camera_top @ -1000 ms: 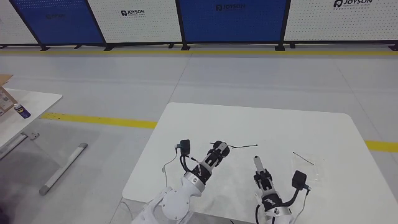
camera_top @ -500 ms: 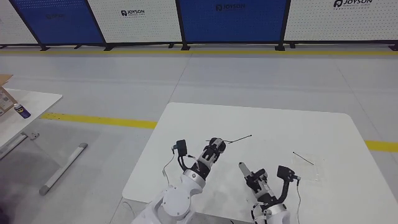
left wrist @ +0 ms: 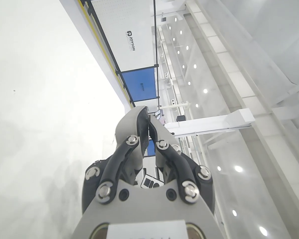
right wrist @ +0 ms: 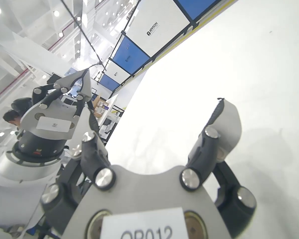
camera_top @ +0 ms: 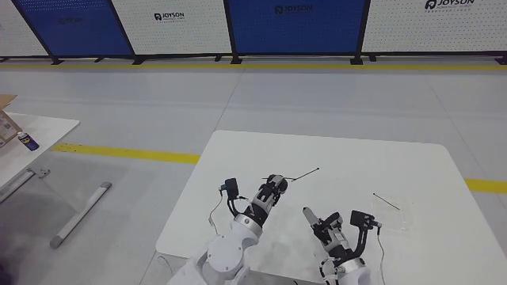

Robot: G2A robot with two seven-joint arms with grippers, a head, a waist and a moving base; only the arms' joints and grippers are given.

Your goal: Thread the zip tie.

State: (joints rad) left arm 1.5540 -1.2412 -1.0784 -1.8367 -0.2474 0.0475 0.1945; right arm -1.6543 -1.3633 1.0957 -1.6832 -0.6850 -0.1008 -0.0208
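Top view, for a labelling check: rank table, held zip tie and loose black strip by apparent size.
1. table
2. held zip tie
3. black strip; the tie, raised nearer the camera, may look bigger.

Not much print here, tbh. The white wall panel [camera_top: 449, 4] and the blue wall panel [camera_top: 295, 8] each carry a small logo with one word next to it. The white sticker [right wrist: 55, 124] behind the left arm's jaws has a single character. The label [right wrist: 145, 225] behind the right arm's jaws has letters and digits, cut off at the edge.
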